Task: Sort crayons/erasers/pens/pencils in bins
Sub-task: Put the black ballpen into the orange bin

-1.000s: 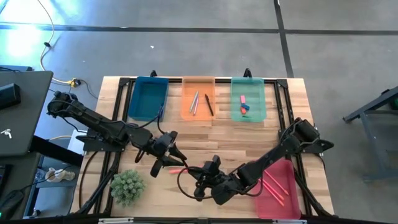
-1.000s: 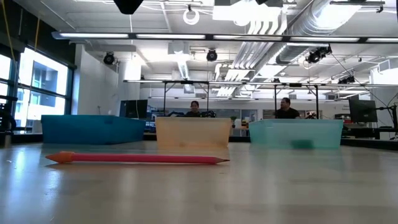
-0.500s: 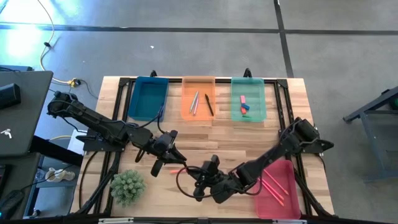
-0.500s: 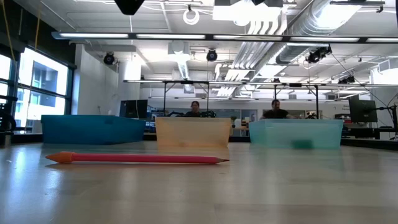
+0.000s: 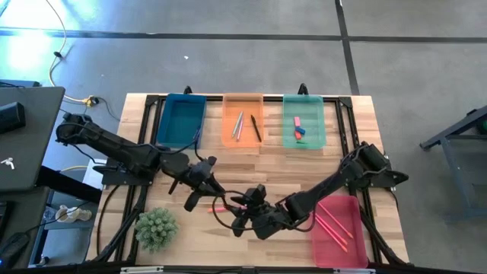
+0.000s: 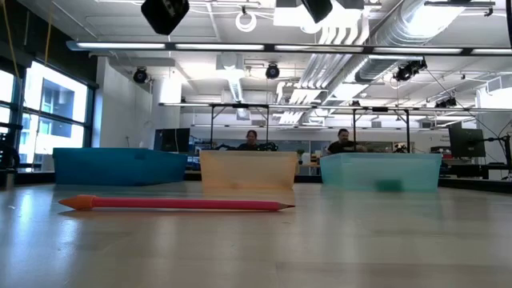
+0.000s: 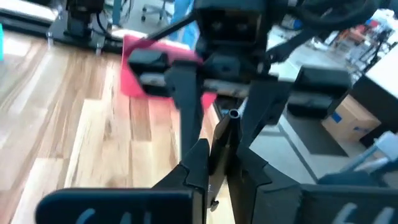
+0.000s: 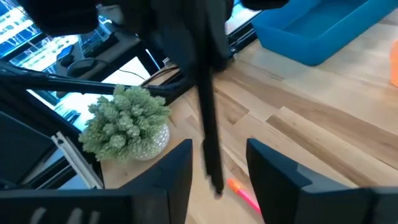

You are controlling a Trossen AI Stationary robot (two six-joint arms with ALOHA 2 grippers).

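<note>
Pink pencil (image 6: 176, 205) lying flat on the wooden surface (image 5: 251, 164), in front of the blue, orange and green bins (image 5: 183, 120). Left gripper (image 5: 214, 188), fingers pressed together, and right gripper (image 5: 240, 204), fingers spread, meet high above it. Erasers (image 5: 298, 129) sit in the green bin.

I had a pale wooden table (image 5: 266, 171) under the arms. Along its far edge stood three of the bins in a row: the blue bin (image 5: 183, 120), the orange bin (image 5: 243, 120) and the green bin (image 5: 304, 122). The red-pink bin (image 5: 340, 232) sat at the near right corner. A small green potted plant (image 5: 156, 227) stood near the front left corner. One pink stick (image 6: 176, 204) lay flat on the bare wood near the front middle.
</note>
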